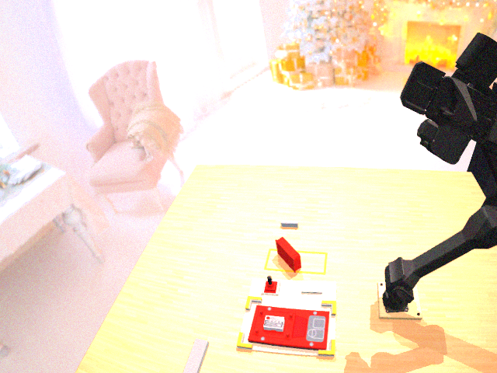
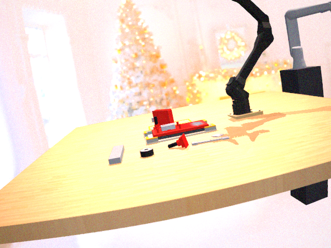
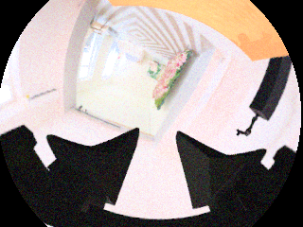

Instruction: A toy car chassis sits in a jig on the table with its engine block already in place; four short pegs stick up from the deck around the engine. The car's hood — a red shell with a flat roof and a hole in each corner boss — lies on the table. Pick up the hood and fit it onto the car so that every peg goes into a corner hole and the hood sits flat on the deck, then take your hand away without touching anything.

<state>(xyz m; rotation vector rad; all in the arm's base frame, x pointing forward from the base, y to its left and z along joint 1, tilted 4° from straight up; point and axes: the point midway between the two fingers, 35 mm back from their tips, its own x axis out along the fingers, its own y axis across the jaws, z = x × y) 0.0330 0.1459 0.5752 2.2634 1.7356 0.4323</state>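
Note:
The red hood stands tilted up on an edge, across the yellow outline behind the jig. The red car chassis sits in the jig, which has yellow-topped corners. The light grey engine block is on the deck with short red pegs around it. My gripper is open and empty in the wrist view, raised high and far from the hood, pointing away from the table. The hood's corner holes cannot be made out.
A red piece with a black knob stands between hood and chassis. A dark block lies beyond the hood. A grey bar, a black roll, a red black-handled part and a thin grey tool lie on the near side.

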